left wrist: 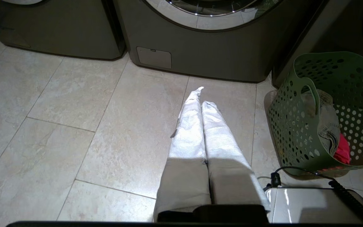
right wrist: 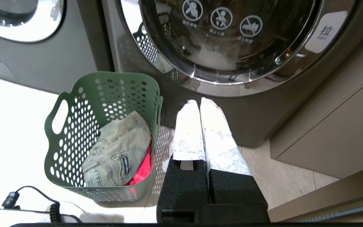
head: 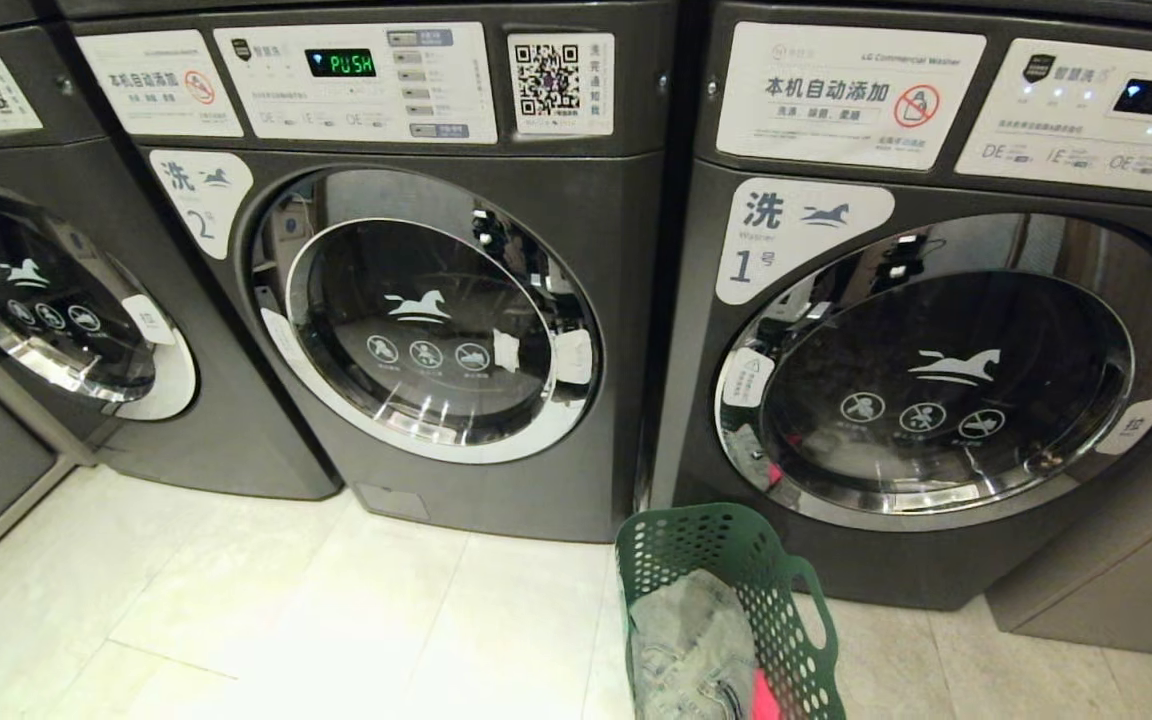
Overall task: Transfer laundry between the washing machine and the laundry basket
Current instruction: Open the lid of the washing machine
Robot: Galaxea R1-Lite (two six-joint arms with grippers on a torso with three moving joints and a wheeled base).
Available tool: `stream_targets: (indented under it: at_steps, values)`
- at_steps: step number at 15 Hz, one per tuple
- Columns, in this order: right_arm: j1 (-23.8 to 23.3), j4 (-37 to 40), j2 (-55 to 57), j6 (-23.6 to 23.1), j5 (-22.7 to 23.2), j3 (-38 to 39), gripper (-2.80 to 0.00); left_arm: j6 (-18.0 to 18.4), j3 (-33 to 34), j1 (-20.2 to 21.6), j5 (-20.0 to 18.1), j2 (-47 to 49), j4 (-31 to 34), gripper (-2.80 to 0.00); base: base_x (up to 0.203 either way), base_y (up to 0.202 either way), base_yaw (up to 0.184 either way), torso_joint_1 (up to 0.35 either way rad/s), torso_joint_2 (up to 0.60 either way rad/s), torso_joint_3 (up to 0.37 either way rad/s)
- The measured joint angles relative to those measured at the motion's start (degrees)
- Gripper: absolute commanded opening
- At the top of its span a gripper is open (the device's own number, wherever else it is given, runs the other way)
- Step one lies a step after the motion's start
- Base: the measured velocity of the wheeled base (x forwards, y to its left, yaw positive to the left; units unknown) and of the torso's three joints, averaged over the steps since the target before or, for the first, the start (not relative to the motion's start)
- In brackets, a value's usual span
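Left end effector [left wrist: 202,97]: fingers pressed together, nothing between them, suspended above the tiled floor [left wrist: 74,126] in front of the machines. Right end effector [right wrist: 200,105]: fingers likewise together and empty, positioned low, just beside the laundry basket [right wrist: 102,94] and ahead of the lower front of the machine labelled 1 [head: 936,400]. Neither arm appears in the head view.

The laundry basket stands upright on the floor, near the gap between the two machines and close against the front of the machine labelled 1. It is dark green plastic, with walls perforated by rows of round holes and a slot handle at the rim. Contents: a crumpled pale denim garment [right wrist: 118,157] on top, with a pink-red item [right wrist: 142,170] under it at one side.

The washing machine [head: 436,310] is the dark grey front-loader in the centre of the head view, marked with a horse and the number 2. Its chrome-rimmed glass door appears shut, and its display reads PUSH. The drum contents cannot be determined through the dark glass.

Progress assessment: the task appears to be at its start. No garment is gripped and the basket is loaded. Remaining, as judged: opening the door, then moving each garment.
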Motion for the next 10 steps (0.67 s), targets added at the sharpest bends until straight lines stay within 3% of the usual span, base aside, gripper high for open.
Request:
stream_targets:
  at_steps: [5, 10]
  values:
    - [0.0, 0.0, 0.0, 0.0, 0.0, 0.0, -2.8, 0.0, 0.0, 0.0, 0.0, 0.0, 0.0, -2.8, 0.0, 0.0, 0.0, 0.003, 0.0, -0.201]
    - [0.0, 0.0, 0.0, 0.0, 0.0, 0.0, -2.8, -0.1, 0.1, 0.0, 0.0, 0.0, 0.0, -2.8, 0.0, 0.0, 0.0, 0.004, 0.0, -0.056]
